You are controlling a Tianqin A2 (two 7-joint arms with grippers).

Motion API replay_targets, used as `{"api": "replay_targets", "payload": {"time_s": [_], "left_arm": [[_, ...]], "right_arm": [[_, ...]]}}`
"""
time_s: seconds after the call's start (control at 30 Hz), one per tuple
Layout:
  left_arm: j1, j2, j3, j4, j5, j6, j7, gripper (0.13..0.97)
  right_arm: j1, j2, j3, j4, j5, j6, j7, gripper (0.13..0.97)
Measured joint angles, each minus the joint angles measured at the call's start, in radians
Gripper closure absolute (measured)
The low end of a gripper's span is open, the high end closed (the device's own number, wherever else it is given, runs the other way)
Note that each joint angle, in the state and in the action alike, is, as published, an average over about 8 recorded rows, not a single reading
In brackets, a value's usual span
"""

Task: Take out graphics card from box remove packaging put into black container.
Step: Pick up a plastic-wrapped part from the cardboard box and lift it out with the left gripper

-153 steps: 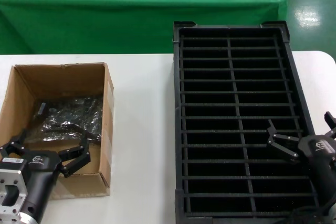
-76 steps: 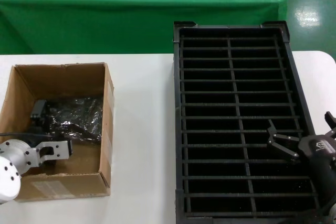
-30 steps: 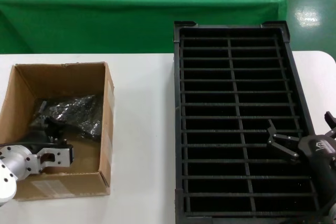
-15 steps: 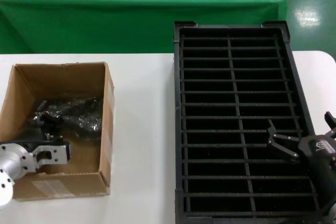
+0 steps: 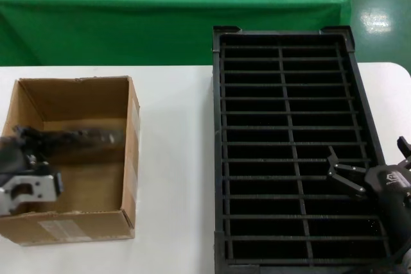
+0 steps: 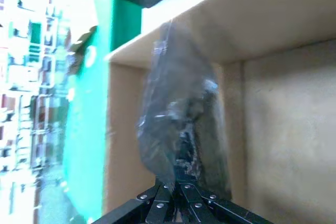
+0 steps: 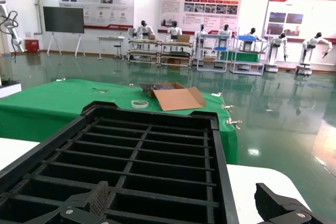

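The left gripper (image 6: 178, 184) has its jaws clenched on one edge of the crinkly grey-silver plastic bag (image 6: 181, 121) dangling inside the brown cardboard box (image 5: 83, 104), and that film looks slippery and floppy, so I'd grip through to the stiff card inside.

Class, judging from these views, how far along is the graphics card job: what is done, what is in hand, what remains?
Done: the left gripper has shut on the packaging inside the box.
In hand: it holds the bag above the box floor.
Left: unwrapping the card and slotting it into the black container, whose visible slots hold nothing. The right gripper waits open over the container.
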Motion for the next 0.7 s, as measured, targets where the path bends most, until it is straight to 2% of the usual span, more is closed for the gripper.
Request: {"api": "replay_targets", "payload": {"time_s": [0.2,0.4,0.57,0.7], "left_arm": [[0.098,-0.016,-0.135,-0.212,0.044,0.053,-0.077,0.958],[0.186,-0.024,-0.24,-0.408,0.037,0.087,-0.122,0.958],[0.253,-0.047,-0.281,-0.553,-0.026,0.111,-0.145,0.958],[0.293,-0.079,-0.271,-0.63,-0.114,0.109,-0.14,0.958]], "right_arm": [[0.0,0.0,0.0,0.0,0.0,0.0,0.0,0.129],[0.0,0.0,0.0,0.0,0.0,0.0,0.0,0.129],[0.0,0.0,0.0,0.0,0.0,0.0,0.0,0.129],[0.0,0.0,0.0,0.0,0.0,0.0,0.0,0.129]]}}
